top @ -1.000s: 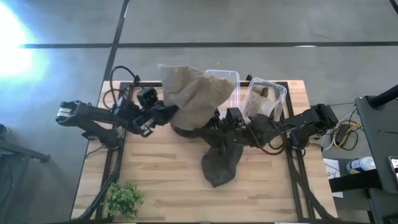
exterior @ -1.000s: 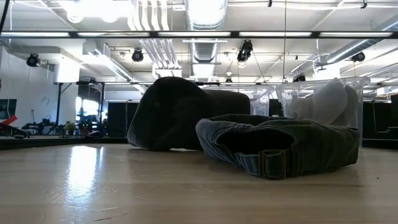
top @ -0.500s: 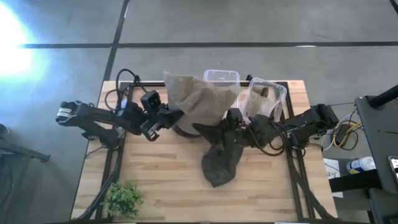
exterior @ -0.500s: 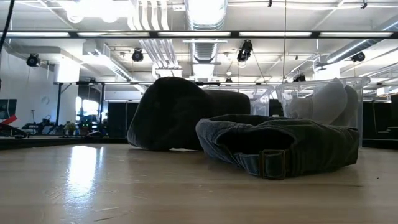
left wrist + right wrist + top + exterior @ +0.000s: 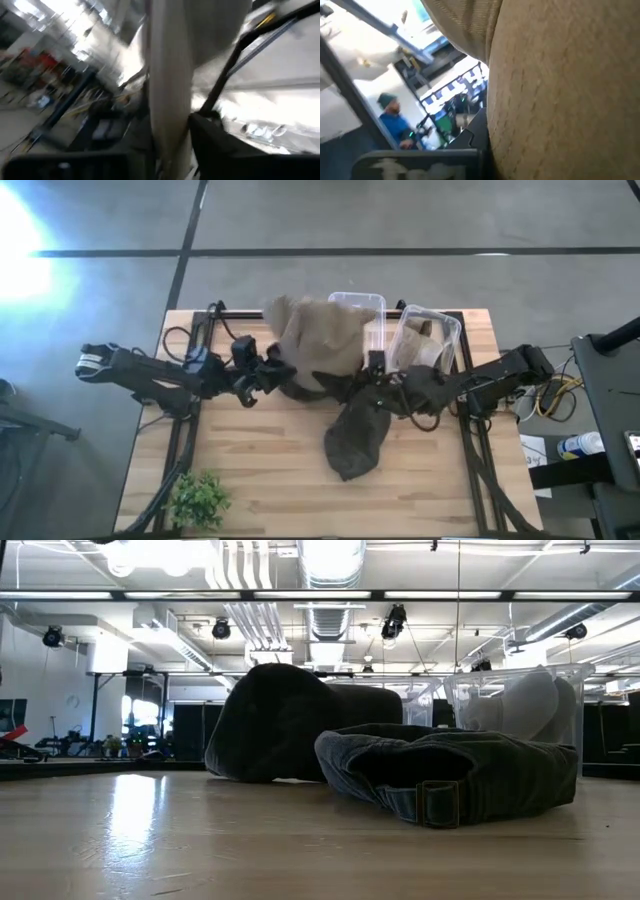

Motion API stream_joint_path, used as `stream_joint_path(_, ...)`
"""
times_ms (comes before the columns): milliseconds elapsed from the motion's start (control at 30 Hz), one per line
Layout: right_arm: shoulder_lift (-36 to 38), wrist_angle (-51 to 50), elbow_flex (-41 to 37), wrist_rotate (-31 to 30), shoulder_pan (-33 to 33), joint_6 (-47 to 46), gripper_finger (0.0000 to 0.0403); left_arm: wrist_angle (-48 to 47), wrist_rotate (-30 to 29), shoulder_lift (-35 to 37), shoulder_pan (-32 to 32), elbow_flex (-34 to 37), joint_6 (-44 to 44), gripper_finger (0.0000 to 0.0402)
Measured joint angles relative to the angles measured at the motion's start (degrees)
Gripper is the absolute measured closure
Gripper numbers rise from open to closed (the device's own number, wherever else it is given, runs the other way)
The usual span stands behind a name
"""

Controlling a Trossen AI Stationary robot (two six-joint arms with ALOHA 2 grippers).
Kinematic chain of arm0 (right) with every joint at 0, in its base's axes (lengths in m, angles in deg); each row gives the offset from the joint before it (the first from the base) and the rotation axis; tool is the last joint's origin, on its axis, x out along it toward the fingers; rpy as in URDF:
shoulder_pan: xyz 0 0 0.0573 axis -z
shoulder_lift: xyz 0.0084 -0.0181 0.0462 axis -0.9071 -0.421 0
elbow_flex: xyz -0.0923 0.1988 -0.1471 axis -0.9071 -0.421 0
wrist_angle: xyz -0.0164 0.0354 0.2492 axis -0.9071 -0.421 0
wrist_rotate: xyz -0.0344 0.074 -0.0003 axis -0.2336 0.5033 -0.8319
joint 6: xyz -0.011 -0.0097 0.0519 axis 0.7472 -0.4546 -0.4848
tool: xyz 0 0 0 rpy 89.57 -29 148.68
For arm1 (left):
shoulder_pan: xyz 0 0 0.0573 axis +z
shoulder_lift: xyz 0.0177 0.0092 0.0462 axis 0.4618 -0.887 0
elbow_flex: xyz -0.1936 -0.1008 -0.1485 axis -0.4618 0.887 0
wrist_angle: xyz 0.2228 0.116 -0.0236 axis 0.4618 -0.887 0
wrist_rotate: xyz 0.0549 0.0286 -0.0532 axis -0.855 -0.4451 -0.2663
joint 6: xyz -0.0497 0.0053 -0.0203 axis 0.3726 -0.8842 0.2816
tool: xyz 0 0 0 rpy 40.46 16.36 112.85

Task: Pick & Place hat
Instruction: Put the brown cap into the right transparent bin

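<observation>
A tan hat (image 5: 320, 340) hangs bunched over the table's far middle, between my two grippers. My left gripper (image 5: 268, 370) is at its left side, and a strip of the tan cloth (image 5: 170, 90) stands close before that wrist's camera. My right gripper (image 5: 348, 380) is shut on the hat from the right, and the hat (image 5: 560, 100) fills its wrist view. Below them a dark hat (image 5: 280, 725) rests on the table. A grey-green cap (image 5: 450, 775) lies nearer, its strap buckle toward the near edge. My right gripper is shut on the tan hat's right lower part (image 5: 345, 368), coming from the table's right and slanting a little upward. The hat itself hides the place of contact in the wrist view. The hat is held up off the table. Whether it touches the dark hat below, I cannot tell.
Two clear bins (image 5: 357, 308) (image 5: 428, 338) stand at the far edge right behind the hats, the right one with pale things inside. A small green plant (image 5: 198, 500) sits at the near left corner. A person in blue (image 5: 395, 120) shows in the room beyond.
My left gripper has gone down. The tan hat has sunk with it and now shows smaller and more bunched over the dark hat. My right hand has stayed in place but has tipped at the wrist. The two hats on the table have not moved.
</observation>
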State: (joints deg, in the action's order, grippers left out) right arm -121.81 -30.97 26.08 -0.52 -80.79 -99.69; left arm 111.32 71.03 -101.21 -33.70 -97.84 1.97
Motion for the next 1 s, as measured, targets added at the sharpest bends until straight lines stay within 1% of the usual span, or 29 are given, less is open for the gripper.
stream_joint_path(100, 2.18, -3.40, 0.44, -4.20, 0.17, -1.63, 0.0386, -1.00, -0.19, 0.83, -0.22, 2.09, 0.27, 0.0247)
stream_joint_path(167, 3.84, -9.69, 0.47, -6.67, 0.22, -4.09, 0.0386, -2.03, -0.78, 2.21, -0.26, 3.55, 0.69, 0.0216)
stream_joint_path(233, 6.26, -21.10, 0.22, -8.70, 0.16, -9.16, 0.0386, -5.28, -1.31, 3.86, -0.23, 5.01, 0.13, 0.0193)
stream_joint_path(300, 10.06, -34.89, 0.19, -9.53, 0.48, -17.48, 0.0386, -11.76, -1.37, 5.33, -0.43, 6.62, 0.65, 0.0181)
stream_joint_path(400, 16.47, -54.66, 0.60, -10.87, 2.22, -32.23, 0.0381, -22.43, -1.75, 7.76, -0.52, 9.03, 3.73, 0.0176)
stream_joint_path(533, 22.76, -78.31, 0.38, -11.26, 5.16, -49.19, 0.0378, -30.76, -3.40, 9.83, -0.44, 11.16, 7.58, 0.0176)
stream_joint_path(600, 25.88, -86.99, 0.32, -9.61, 6.63, -57.12, 0.0377, -31.90, -3.31, 10.10, -0.47, 12.42, 9.24, 0.0177)
stream_joint_path(700, 30.34, -95.00, -0.16, -2.45, 9.49, -64.60, 0.0377, -31.35, -3.34, 10.43, -0.48, 13.47, 10.69, 0.0177)
stream_joint_path(767, 32.57, -98.02, -1.38, 2.43, 10.83, -68.92, 0.0376, -31.71, -3.39, 10.54, -0.47, 13.97, 10.90, 0.0177)
stream_joint_path(867, 34.86, -100.81, -3.71, 6.99, 12.44, -74.35, 0.0376, -31.65, -3.47, 10.35, -0.46, 14.01, 10.77, 0.0177)
stream_joint_path(1000, 37.64, -105.54, -7.31, 13.23, 16.35, -78.02, 0.0375, -31.27, -3.48, 10.42, -0.46, 13.79, 9.53, 0.0177)
